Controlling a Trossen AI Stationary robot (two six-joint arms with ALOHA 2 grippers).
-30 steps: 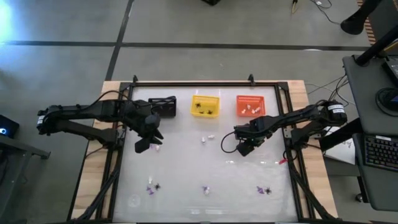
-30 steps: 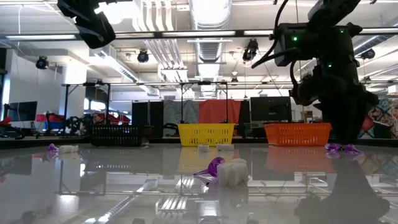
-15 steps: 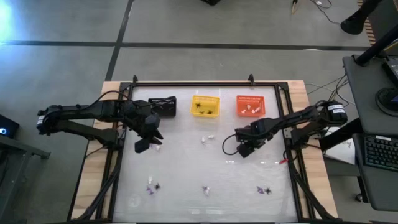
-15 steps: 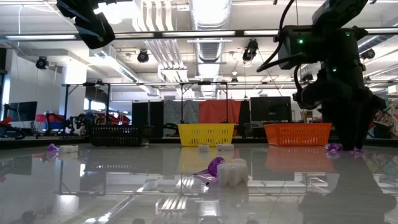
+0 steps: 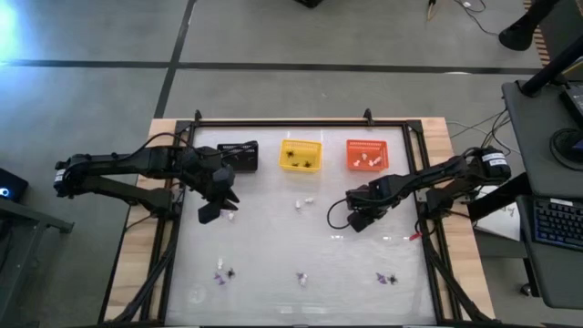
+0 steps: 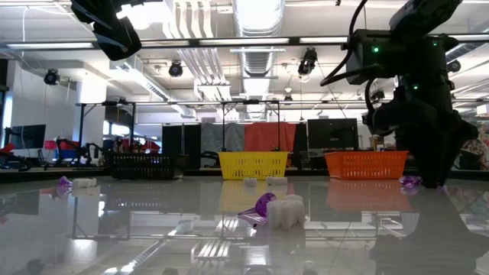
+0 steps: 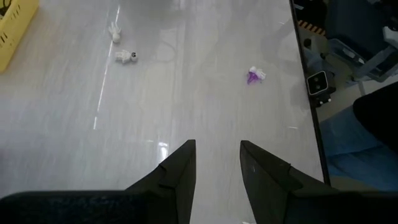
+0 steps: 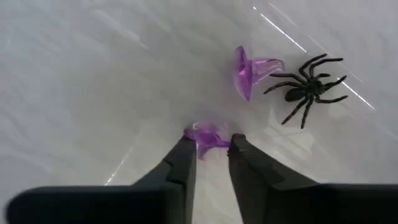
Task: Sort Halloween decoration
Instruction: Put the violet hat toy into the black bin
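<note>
Along the near edge of the white table, several trinkets are scattered: a purple and black pair toward the left, a small white piece in the middle, and a purple hat with a black spider toward the right. In the low view, a purple hat lying against a white trinket is seen closest.

Farther in, the right gripper is lowered to the tabletop right of centre, and its fingers are drawn narrow around a small purple trinket, which is pinched between the tips. Just beyond it, another purple hat and a black spider are seen lying side by side.

On the left, the left gripper is held above the table with its fingers parted and nothing between them; small white trinkets lie just beside it.

At the far edge, a black basket, a yellow basket and an orange basket are lined up in a row.
</note>
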